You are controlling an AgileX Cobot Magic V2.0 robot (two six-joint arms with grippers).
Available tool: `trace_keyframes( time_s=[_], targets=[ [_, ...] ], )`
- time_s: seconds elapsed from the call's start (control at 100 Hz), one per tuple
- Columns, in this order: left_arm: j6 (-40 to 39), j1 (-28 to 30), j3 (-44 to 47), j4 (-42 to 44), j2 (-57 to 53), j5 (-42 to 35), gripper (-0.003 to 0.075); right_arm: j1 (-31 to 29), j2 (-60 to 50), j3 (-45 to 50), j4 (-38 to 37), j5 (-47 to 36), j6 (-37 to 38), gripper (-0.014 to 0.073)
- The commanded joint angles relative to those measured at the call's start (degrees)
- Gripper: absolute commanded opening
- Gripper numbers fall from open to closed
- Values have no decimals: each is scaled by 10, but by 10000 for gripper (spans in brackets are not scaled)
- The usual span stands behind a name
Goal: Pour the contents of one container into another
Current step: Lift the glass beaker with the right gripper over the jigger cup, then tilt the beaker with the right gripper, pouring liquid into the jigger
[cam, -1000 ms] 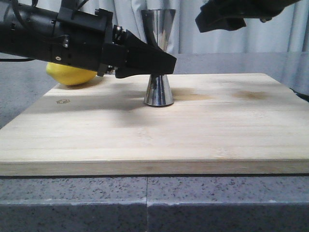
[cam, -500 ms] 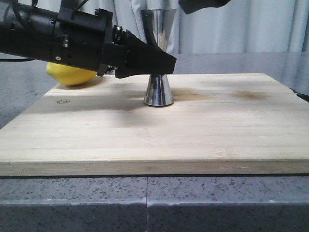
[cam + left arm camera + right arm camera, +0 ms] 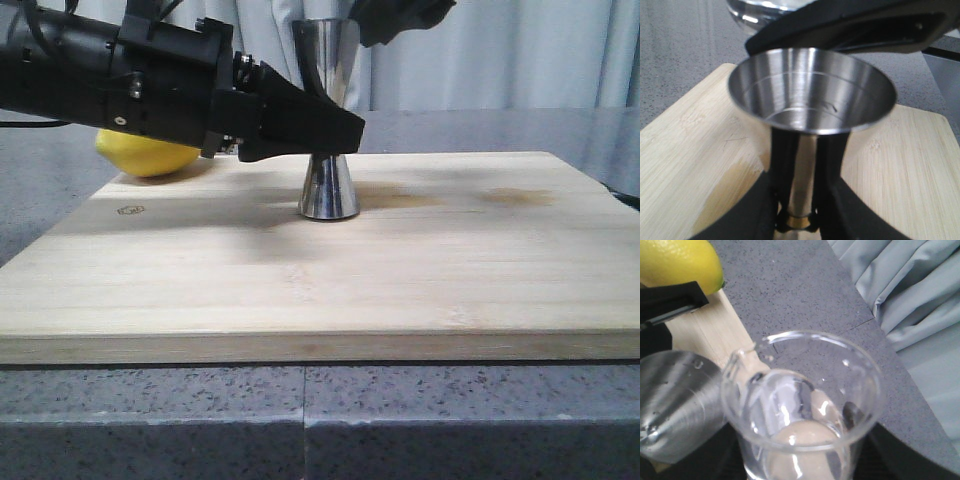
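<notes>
The steel jigger [image 3: 328,185] stands upright on the wooden board [image 3: 330,290], its open cup [image 3: 812,92] facing the left wrist camera. My left gripper [image 3: 335,128] is shut on its narrow waist at the gold band [image 3: 800,220]. The clear glass beaker [image 3: 802,405] fills the right wrist view, held in my right gripper [image 3: 400,20], which hangs high just right of the jigger's rim. The beaker's spout [image 3: 737,360] points toward the jigger's cup [image 3: 677,405]. In the left wrist view the beaker's glass [image 3: 757,11] shows just beyond the jigger.
A yellow lemon [image 3: 148,155] lies at the board's back left corner, behind my left arm. The board rests on a grey speckled counter [image 3: 300,420]. Grey curtains [image 3: 520,55] hang behind.
My right gripper with the beaker has moved left, from the upper right to just beside the jigger's rim. The left arm and jigger have stayed still.
</notes>
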Motion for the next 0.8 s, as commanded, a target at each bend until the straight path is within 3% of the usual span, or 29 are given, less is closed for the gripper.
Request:
trace_keyframes(
  time_s=[0.0, 0.29, 0.79],
  targets=[
    [0, -3, -16, -46, -21, 43, 114, 3, -16, -22, -25, -17, -6, 267],
    [0, -3, -16, -46, -21, 43, 114, 3, -16, -22, -77, 2, -6, 267],
    [0, -3, -16, -46, -21, 43, 114, 9, -17, -22, -79, 38, -23, 267]
  ],
)
